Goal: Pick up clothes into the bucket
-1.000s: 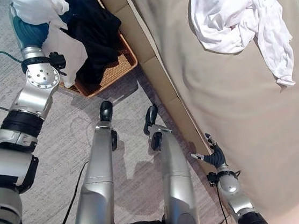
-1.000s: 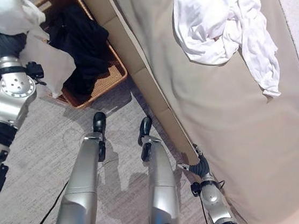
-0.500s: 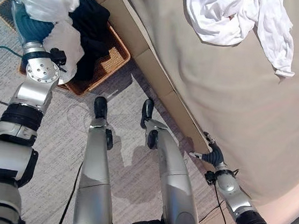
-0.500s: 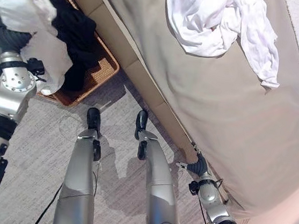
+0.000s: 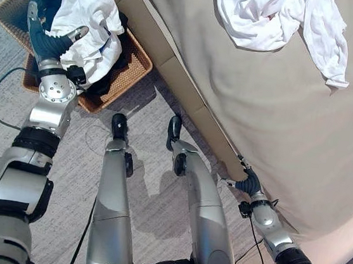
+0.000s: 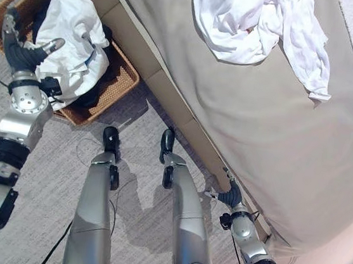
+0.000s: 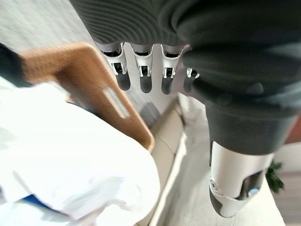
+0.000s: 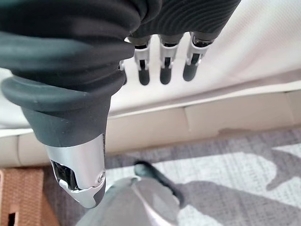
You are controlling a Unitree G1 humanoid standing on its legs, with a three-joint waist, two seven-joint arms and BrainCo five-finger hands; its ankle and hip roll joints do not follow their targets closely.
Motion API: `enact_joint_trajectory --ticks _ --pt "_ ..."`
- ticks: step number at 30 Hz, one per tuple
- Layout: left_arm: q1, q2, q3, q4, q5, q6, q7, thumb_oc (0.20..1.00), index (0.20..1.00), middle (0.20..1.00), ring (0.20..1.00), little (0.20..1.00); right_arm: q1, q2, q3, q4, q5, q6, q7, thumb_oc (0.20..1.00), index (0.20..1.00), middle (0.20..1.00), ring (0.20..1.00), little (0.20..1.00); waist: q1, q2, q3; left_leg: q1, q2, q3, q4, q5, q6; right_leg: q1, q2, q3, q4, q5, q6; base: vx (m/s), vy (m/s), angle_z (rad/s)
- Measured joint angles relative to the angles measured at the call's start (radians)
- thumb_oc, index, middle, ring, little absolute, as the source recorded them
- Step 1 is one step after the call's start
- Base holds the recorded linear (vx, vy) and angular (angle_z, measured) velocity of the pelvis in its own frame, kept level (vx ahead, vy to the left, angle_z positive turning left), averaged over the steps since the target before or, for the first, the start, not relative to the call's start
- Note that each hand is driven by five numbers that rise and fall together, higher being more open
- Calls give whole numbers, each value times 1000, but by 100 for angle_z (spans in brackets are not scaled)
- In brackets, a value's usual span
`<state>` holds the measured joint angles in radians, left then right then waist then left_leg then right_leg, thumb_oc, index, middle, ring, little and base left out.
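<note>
White shirt point(image 5: 87, 17) in wicker basket point(image 5: 132, 70), no legible writing

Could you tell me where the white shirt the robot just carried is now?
The white shirt lies in the wicker basket on dark clothes, at the eye views' upper left, beside the open left hand.

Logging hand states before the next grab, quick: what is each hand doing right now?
Left hand: open, holding nothing, above the white garment in the wicker basket.
Right hand: open, empty, beside the bed.
</note>
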<state>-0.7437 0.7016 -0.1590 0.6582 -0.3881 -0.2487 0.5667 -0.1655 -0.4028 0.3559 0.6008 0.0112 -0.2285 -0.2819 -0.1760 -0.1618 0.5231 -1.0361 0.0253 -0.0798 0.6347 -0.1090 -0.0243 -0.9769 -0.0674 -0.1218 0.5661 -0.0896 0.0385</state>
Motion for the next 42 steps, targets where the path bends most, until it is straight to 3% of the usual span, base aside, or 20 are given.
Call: enact_joint_trajectory --ticks 6,9,14,17,20,24,30,33,39,42 --pt "263 -143 103 -31 25 9 8 1000 1000 1000 1000 1000 0 5 -78 -161 -1 14 -61 1000 1000 1000 1000 1000 -1 1 0 118 -6 37 -105 32 3 78 -7 28 -59 16 1 -11 12 -4" --pt "414 -216 97 -62 121 5 9 1000 1000 1000 1000 1000 -26 -11 -130 -265 -20 -5 -109 1000 1000 1000 1000 1000 38 3 2 218 -10 52 -166 51 -3 151 -10 41 -83 17 0 -54 6 -3" --pt "500 -202 22 -28 252 -13 -56 1000 1000 1000 1000 1000 -68 -49 -185 -445 -84 -43 -131 1000 1000 1000 1000 1000 95 12 3 398 -17 68 -318 102 -15 280 -21 46 -138 15 0 8 -39 6" --pt "544 -212 -41 -11 302 -27 -126 1000 1000 1000 1000 1000 -97 -72 -207 -467 -122 -58 -140 1000 1000 1000 1000 1000 134 54 5 497 -22 53 -391 125 -20 374 -25 28 -175 14 -1 45 -43 13" --pt "573 -198 -115 -2 371 -31 -199 1000 1000 1000 1000 1000 -116 -88 -224 -470 -150 -60 -143 1000 1000 1000 1000 1000 136 92 5 577 -30 48 -461 156 -17 441 -34 16 -200 16 1 40 -42 17" --pt "620 -261 -133 24 376 -51 -265 1000 1000 1000 1000 1000 -204 -142 -250 -455 -179 -56 -167 1000 1000 1000 1000 1000 143 173 -2 678 -38 30 -529 179 -16 535 -44 -1 -235 14 2 54 -32 13" --pt "637 -260 -183 33 400 -65 -303 1000 1000 1000 1000 1000 -413 -227 -279 -157 -195 -5 -256 1000 1000 1000 1000 1000 191 247 -25 710 -42 23 -555 190 -10 551 -50 -8 -223 6 10 39 -16 4" --pt "651 -253 -215 21 414 -71 -313 1000 1000 1000 1000 1000 -513 -272 -275 -34 -192 19 -295 1000 1000 1000 1000 1000 193 271 -38 711 -49 18 -554 192 -8 548 -59 -13 -207 -4 12 26 -9 7" --pt "669 -271 -260 23 404 -86 -312 1000 1000 1000 1000 1000 -674 -370 -248 159 -172 61 -342 1000 1000 1000 1000 1000 193 295 -54 688 -60 2 -555 195 -6 516 -73 -26 -171 -23 10 17 -16 9" --pt "670 -279 -300 24 404 -86 -313 1000 1000 1000 1000 1000 -788 -396 -143 293 -159 84 -347 1000 1000 1000 1000 1000 192 296 -54 668 -60 -3 -556 206 -10 491 -73 -27 -158 -24 8 3 -7 2"
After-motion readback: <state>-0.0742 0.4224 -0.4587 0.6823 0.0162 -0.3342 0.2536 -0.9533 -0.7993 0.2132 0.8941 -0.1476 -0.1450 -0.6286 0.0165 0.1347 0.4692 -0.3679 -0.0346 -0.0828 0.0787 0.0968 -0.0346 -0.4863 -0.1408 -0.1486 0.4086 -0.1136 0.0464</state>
